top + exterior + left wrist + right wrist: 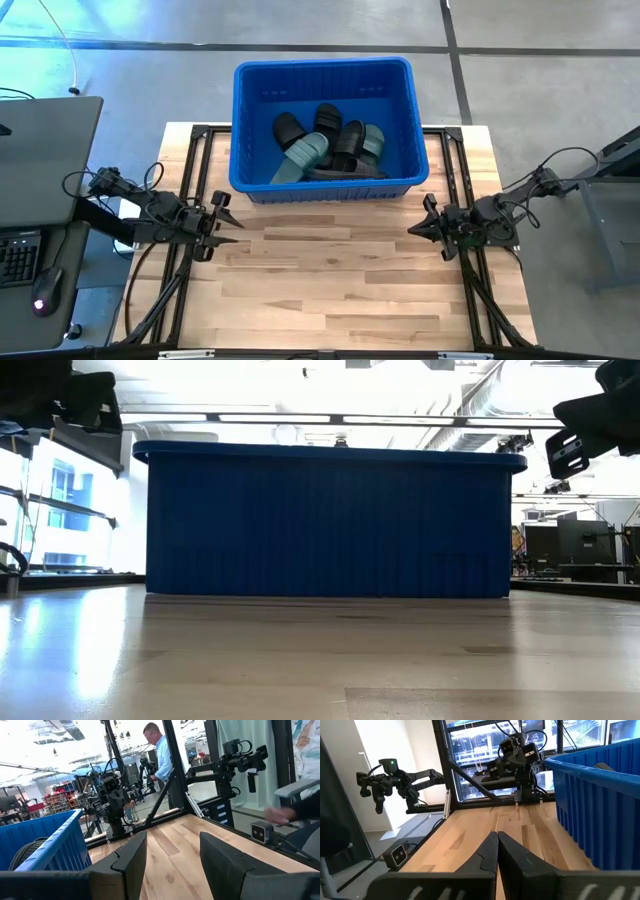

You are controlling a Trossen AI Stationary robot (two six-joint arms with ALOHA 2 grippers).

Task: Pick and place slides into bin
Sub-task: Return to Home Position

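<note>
The blue bin (322, 125) stands at the table's far middle, and it fills the low view (328, 525). Inside it lie several slides, black ones (330, 128) and sage green ones (305, 155), piled on the bin's floor. My left gripper (232, 226) is at the table's left edge, near the bin's near left corner, open and empty (172, 852). My right gripper (415, 228) is at the table's right edge, shut and empty (497, 842). Both point toward the table's middle.
The bare wooden tabletop (330, 290) stretches between the grippers and toward the near edge. A desk with a keyboard and a mouse (45, 290) stands left of the table. A person (160, 757) stands in the room beyond the table.
</note>
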